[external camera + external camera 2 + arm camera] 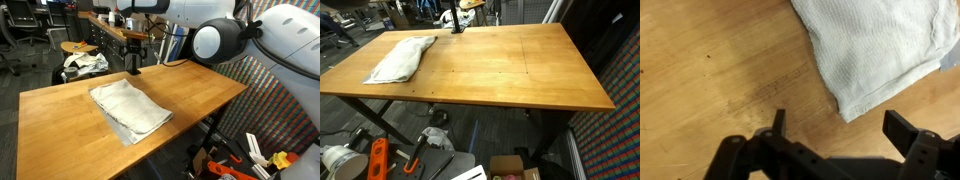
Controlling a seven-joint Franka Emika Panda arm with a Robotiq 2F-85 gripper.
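Towel (130, 108) lengthwise across table (60, 120) (flat)

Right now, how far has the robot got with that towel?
Done: nothing obvious. The towel lies flat on the table, with nothing gripping it. In hand: the hand hangs open by the towel's corner, holding nothing. Left: the towel is not yet gripped.

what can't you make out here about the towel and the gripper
Towel: in the wrist view, cut off by the top and right edges.
Gripper: in an exterior view, too small and far to read how its jaws stand.
Underside of the towel: hidden in every view by its own folds.
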